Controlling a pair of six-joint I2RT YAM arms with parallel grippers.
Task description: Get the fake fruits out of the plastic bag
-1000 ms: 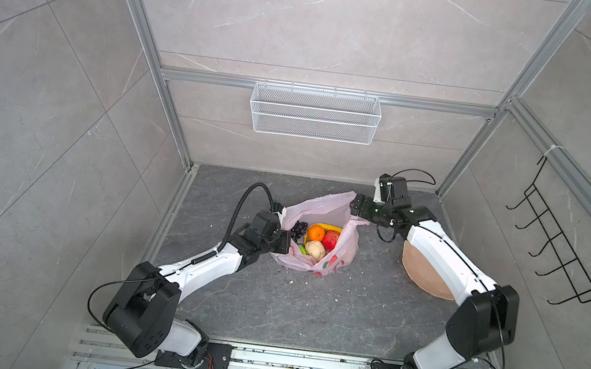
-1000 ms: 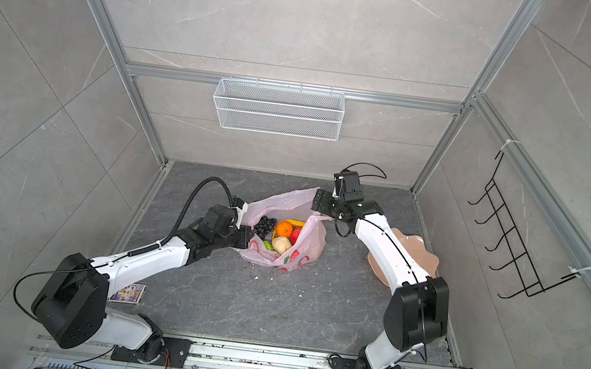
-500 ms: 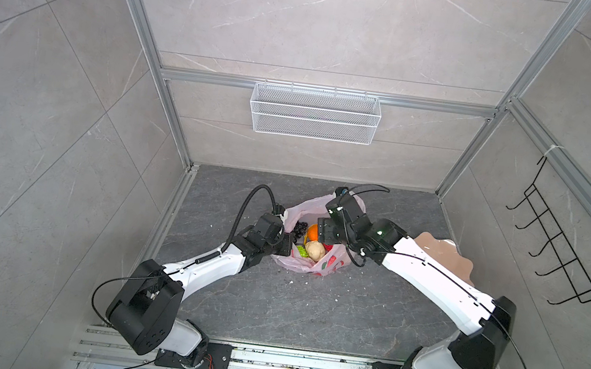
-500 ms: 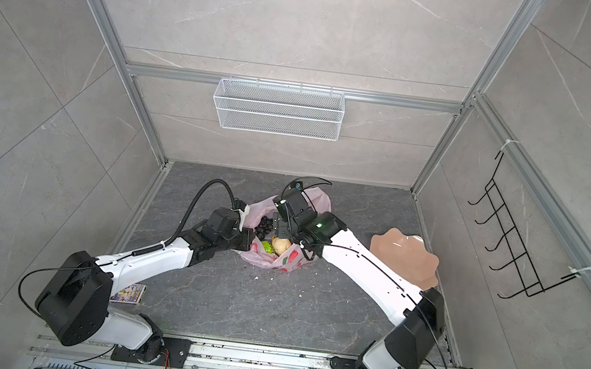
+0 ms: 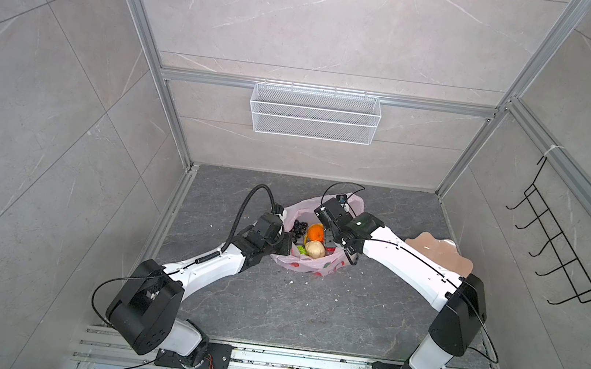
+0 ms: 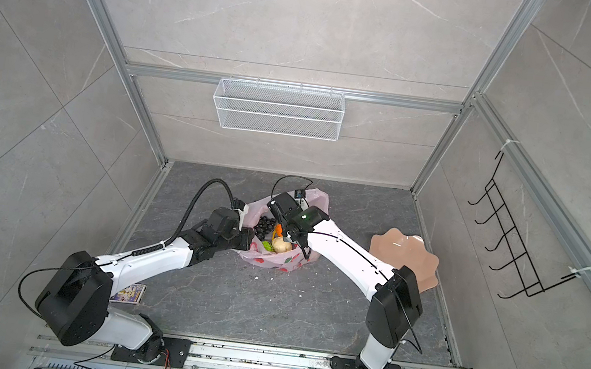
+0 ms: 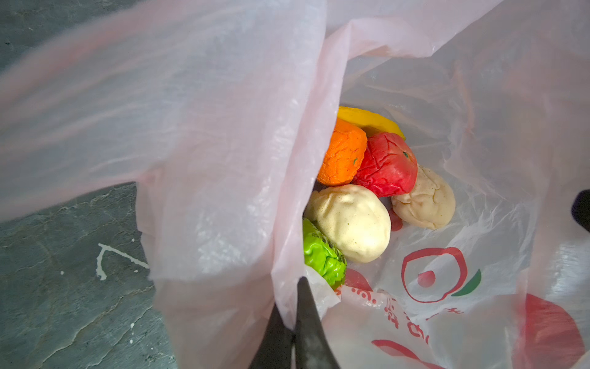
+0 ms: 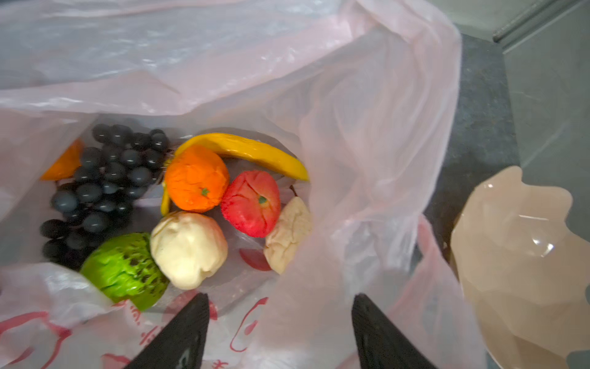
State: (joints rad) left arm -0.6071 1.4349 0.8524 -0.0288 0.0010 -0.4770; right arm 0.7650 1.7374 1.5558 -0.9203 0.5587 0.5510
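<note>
Since a second ago the right claw (image 8: 279,297) has swung in from the far right of the plastic bag (image 5: 308,267) to hang over its mouth, while the left claw (image 7: 293,306) stays clenched on the bag's left rim.

The bag sits mid-worktop (image 5: 271,305), left of the peach scalloped plate (image 5: 431,248), with every one of the fake fruits (image 8: 191,207) still inside. The right claw's jaws stand apart and grasp no fruit, though pink film drapes close by them. It is the free arm and the nearer one. The heap lies below and ahead of it, the beige lump (image 8: 188,247) and green lumpy ball (image 8: 124,268) closest, then the orange (image 8: 196,179) and red apple (image 8: 252,203). The grape bunch (image 5: 300,228) lies at the far left. The banana (image 8: 252,150) lies furthest from the claw, its long axis roughly parallel to the line between the claw's fingers, so it probably calls for a wrist turn.
</note>
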